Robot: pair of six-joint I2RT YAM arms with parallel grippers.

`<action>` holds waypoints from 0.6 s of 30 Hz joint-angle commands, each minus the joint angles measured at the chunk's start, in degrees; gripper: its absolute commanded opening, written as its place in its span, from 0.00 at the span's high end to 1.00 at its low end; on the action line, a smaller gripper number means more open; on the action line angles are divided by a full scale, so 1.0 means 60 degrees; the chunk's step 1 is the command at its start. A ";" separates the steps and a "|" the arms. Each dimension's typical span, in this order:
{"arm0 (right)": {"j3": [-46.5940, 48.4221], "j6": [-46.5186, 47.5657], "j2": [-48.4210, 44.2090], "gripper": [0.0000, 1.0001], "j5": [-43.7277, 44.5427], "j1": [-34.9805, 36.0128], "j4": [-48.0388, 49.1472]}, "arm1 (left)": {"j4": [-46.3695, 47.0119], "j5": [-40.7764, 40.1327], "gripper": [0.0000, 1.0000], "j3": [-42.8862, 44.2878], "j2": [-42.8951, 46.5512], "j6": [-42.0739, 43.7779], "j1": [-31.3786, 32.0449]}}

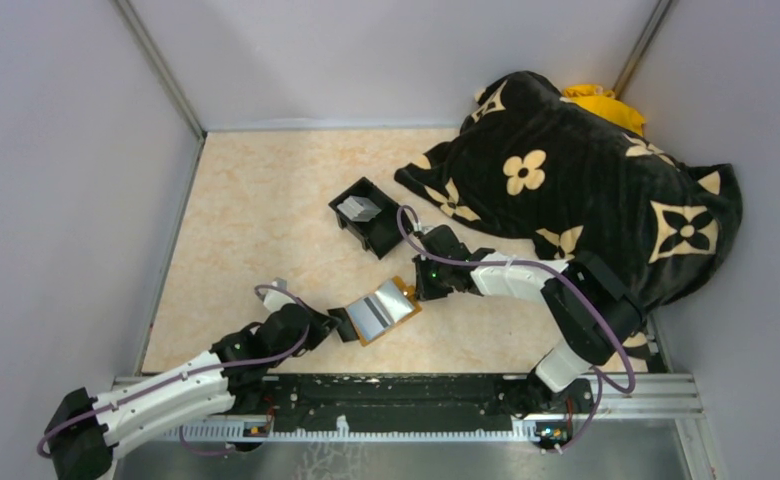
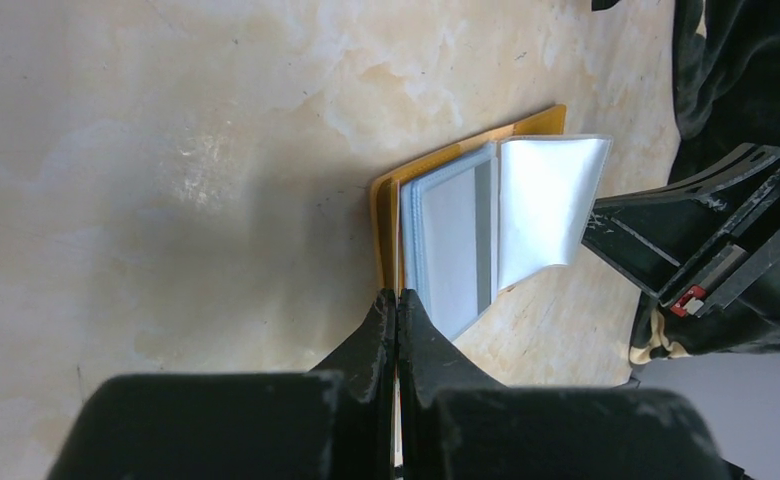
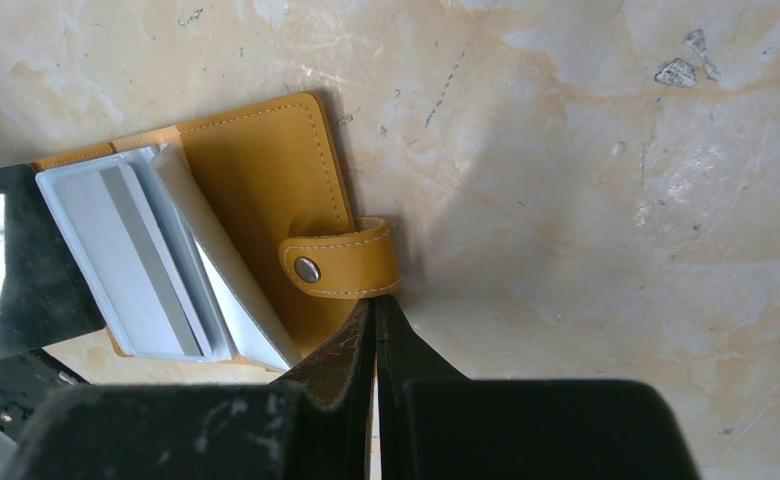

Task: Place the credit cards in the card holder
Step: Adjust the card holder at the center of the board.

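Top external view: the card holder (image 1: 384, 310) lies open on the table (image 1: 256, 220), right between my two pincers. My left pincer (image 1: 338, 325) is clamped on its dark sleeve. The right pincer (image 1: 418, 285) is closed tight at the snap tab (image 3: 341, 262), can't tell if it's pinching it. One holder, with one striped card (image 3: 131, 265) in its pocket. One black box (image 1: 381, 238) holds pale credit cards (image 1: 358, 208), count unclear.

No legible text or markings
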State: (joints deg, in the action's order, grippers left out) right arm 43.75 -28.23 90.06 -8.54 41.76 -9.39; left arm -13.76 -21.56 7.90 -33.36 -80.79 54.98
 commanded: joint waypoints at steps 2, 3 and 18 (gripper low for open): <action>-0.0174 -0.0147 -0.0280 1.00 -0.0145 -0.0003 0.0045 | 0.0431 -0.0364 1.00 0.0064 0.0113 -0.0195 0.0065; -0.0216 -0.0208 -0.0312 1.00 -0.0200 0.0005 0.0100 | 0.0438 -0.0402 1.00 0.0106 0.0081 -0.0155 0.0065; -0.1051 -0.0892 -0.1158 1.00 -0.0050 0.0256 0.0444 | 0.1214 -0.0982 1.00 0.0153 -0.1461 0.0214 0.0067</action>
State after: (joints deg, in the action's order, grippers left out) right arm 38.61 -31.94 85.78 -9.54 42.06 -7.86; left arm -8.01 -24.51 8.43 -40.53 -80.68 55.02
